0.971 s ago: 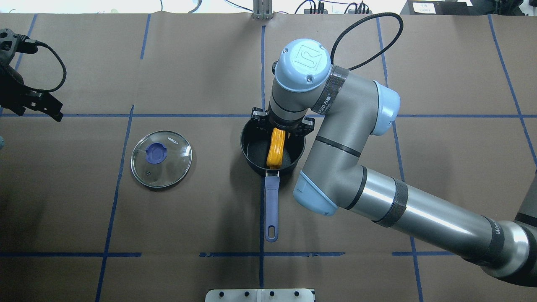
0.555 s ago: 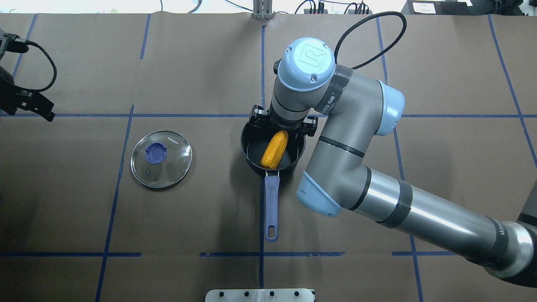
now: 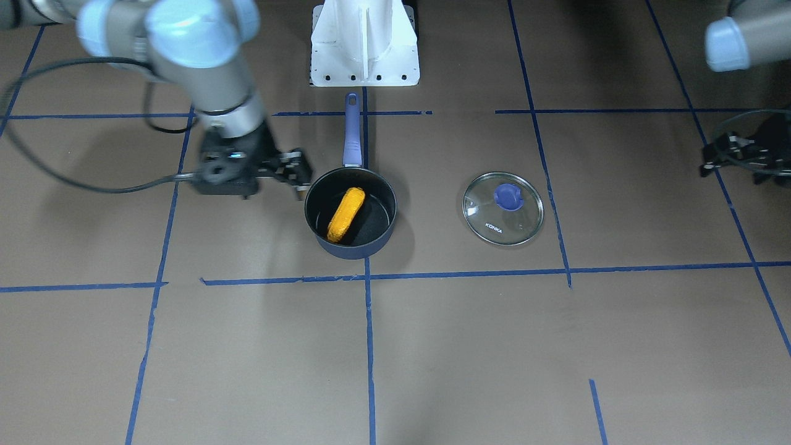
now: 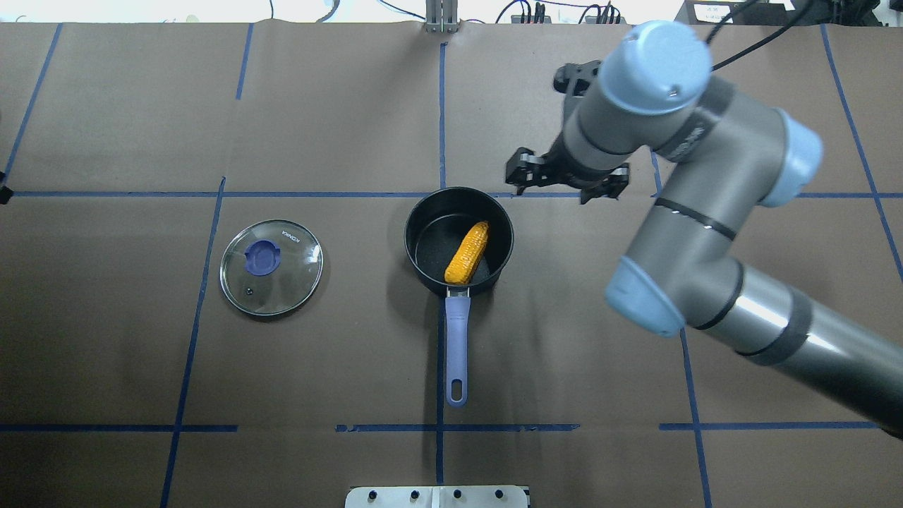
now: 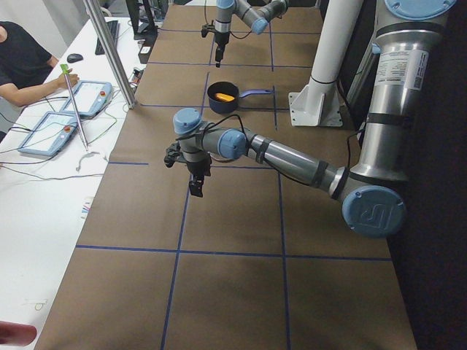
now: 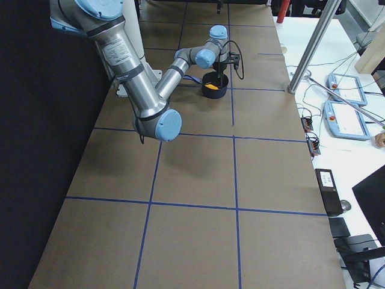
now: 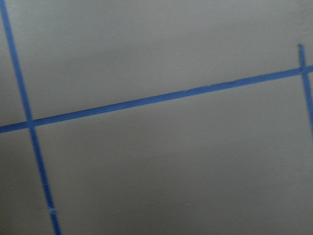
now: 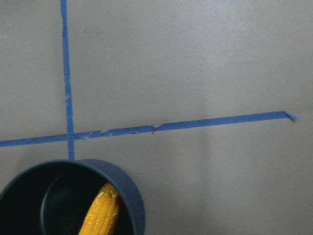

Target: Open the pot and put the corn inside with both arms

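The dark navy pot [image 4: 423,212] stands uncovered at the table's middle, its purple handle [image 4: 456,346] pointing toward the robot. The orange-yellow corn [image 4: 467,252] lies slanted on the pot's black floor; it also shows in the front view [image 3: 345,214] and the right wrist view [image 8: 100,215]. My right gripper [image 4: 564,182] hangs empty and open above the table, beyond and to the right of the pot, clear of its rim [image 3: 307,204]. My left gripper [image 3: 738,157] is far off at the table's left end, empty, its jaws apart.
The round glass lid [image 4: 271,267] with its purple knob lies flat on the table left of the pot. The white pedestal base [image 3: 364,43] stands at the robot's edge, behind the handle's end. Blue tape lines cross the brown table cover.
The corn left my right gripper and fell flat into the pot. My right gripper then rose and moved right, away from the pot. My left gripper drew back out of the overhead view.
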Controlling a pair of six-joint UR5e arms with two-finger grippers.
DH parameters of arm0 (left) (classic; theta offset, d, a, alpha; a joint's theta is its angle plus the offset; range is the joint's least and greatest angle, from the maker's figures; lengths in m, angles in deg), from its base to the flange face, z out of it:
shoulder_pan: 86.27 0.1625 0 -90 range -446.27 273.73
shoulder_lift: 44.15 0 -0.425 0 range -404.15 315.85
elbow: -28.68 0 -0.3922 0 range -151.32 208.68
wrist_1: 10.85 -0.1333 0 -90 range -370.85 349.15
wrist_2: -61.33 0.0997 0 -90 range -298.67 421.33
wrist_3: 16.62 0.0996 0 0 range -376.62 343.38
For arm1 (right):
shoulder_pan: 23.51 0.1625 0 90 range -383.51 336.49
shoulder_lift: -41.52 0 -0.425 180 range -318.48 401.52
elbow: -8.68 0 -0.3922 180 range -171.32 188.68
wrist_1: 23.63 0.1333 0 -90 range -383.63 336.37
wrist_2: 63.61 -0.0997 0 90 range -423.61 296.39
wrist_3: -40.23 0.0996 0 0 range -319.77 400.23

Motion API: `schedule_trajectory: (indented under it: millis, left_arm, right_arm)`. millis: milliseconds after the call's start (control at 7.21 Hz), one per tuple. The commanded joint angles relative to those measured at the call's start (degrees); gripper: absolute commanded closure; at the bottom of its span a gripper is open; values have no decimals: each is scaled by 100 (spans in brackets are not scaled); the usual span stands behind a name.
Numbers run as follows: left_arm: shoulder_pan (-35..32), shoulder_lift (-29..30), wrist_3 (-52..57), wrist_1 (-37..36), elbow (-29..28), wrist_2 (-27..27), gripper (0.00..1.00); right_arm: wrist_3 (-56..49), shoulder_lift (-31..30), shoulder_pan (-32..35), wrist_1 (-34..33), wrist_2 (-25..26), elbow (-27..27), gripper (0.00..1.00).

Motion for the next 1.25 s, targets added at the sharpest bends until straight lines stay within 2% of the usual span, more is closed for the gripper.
schedule_trajectory:
  millis: [0,277,416,693,832,1109]
  left_arm:
    - [-667,-94,999,29,-736,-152,0]
    - [-1011,-225,1028,20,-941,-109,0]
    - [-1082,-365,1254,29,-967,-109,0]
    - [-1135,-392,1458,3,-976,-109,0]
    - [-1240,-593,1615,20,-977,-152,0]
    - [-1337,-647,1678,20,-976,-152,0]
  right_arm:
    - [-1521,-818,927,29,-531,-211,1]
    - [-2569,-1407,1683,20,-856,-150,1]
    - [-3296,-1714,2201,29,-1233,16,1]
    - [-4842,-2050,3125,38,-1901,690,1]
    - [-5528,-2069,3460,38,-2174,1103,1]
    - [-6436,-2069,4110,351,-2588,2016,1]
